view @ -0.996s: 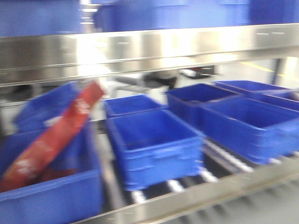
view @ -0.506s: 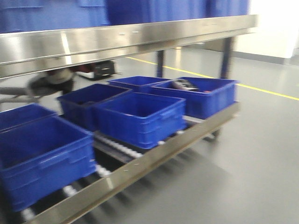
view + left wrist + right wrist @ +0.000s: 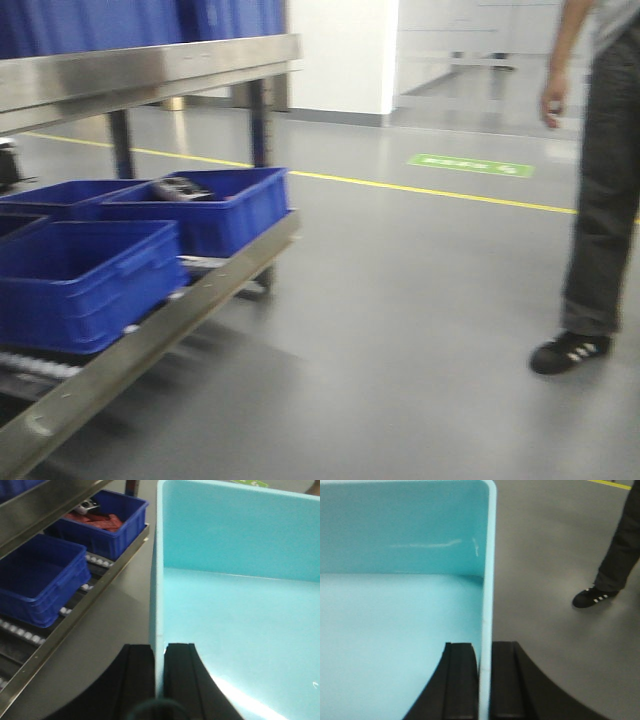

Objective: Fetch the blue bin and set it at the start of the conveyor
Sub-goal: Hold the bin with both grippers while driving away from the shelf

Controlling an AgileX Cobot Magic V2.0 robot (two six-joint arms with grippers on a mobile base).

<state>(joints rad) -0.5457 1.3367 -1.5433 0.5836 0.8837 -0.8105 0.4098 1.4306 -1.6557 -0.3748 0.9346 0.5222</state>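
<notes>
L gripper (image 3: pixel 159 652) pinches the left wall of the blue bin (image 3: pixel 240 610), one finger inside, one outside. R gripper (image 3: pixel 485 655) clamps the right wall likewise. Bin hangs between both hands, reaching fwd from the fingertips. Conveyor start not in view. Left of L hand: roller rack (image 3: pixel 75 622) w/ dark blue crates (image 3: pixel 40 580). Right of R hand: grey floor (image 3: pixel 545 555), bystander's shoe (image 3: pixel 592 597) near; prob. needs clearance.
</notes>
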